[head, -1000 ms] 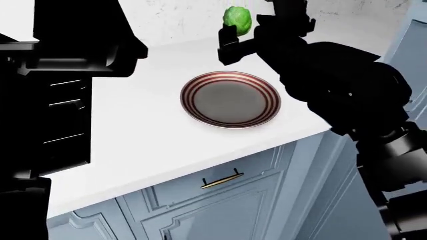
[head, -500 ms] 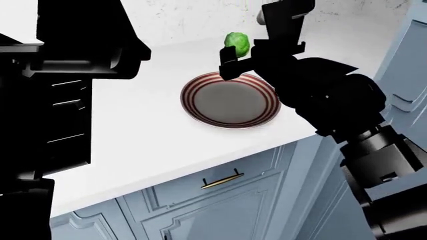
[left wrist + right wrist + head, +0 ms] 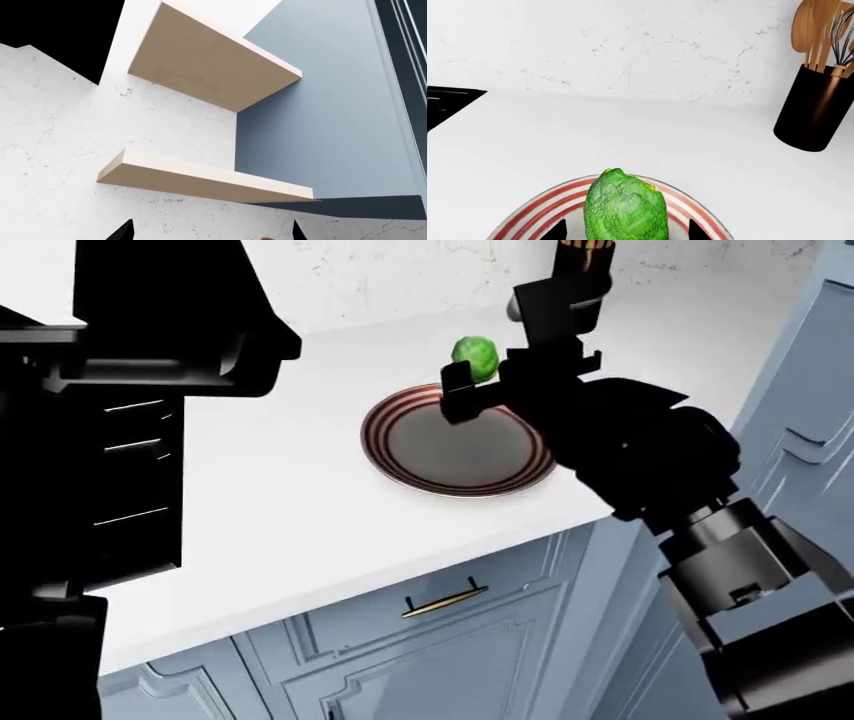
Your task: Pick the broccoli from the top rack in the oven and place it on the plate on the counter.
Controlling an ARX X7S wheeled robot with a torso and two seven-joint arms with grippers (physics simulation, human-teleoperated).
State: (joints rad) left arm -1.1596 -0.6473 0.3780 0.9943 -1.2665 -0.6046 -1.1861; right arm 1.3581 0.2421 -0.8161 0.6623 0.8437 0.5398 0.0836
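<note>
A smooth plain white tabletop (image 3: pixel 294 500) runs across the room over light blue panelled cabinets (image 3: pixel 441 650) with a thin brass handle (image 3: pixel 442 602). Behind it rises a white marbled wall (image 3: pixel 627 45) with faint grey veins. At the left looms the robot's own black left arm, a flat black hob showing behind it. Near the wall, a black cylindrical holder (image 3: pixel 814 110) full of wooden spoons and a whisk sits on the tabletop.

The round shallow plate (image 3: pixel 400 455), dark grey in the middle with copper-red and pale rings, lies on the tabletop close to its front edge. The right gripper (image 3: pixel 487 375), black and angular, hangs over the plate's far rim, pinching the small bright green bumpy broccoli (image 3: pixel 475 356); in the right wrist view the broccoli (image 3: pixel 625 207) sits between two dark fingertips (image 3: pixel 555 231), above the striped rim.

The left wrist camera faces upward at two pale wooden wall shelves (image 3: pixel 213 65) beside a grey-blue panel (image 3: pixel 333 125). Only the tips of the left gripper (image 3: pixel 212 231) show, set well apart.
</note>
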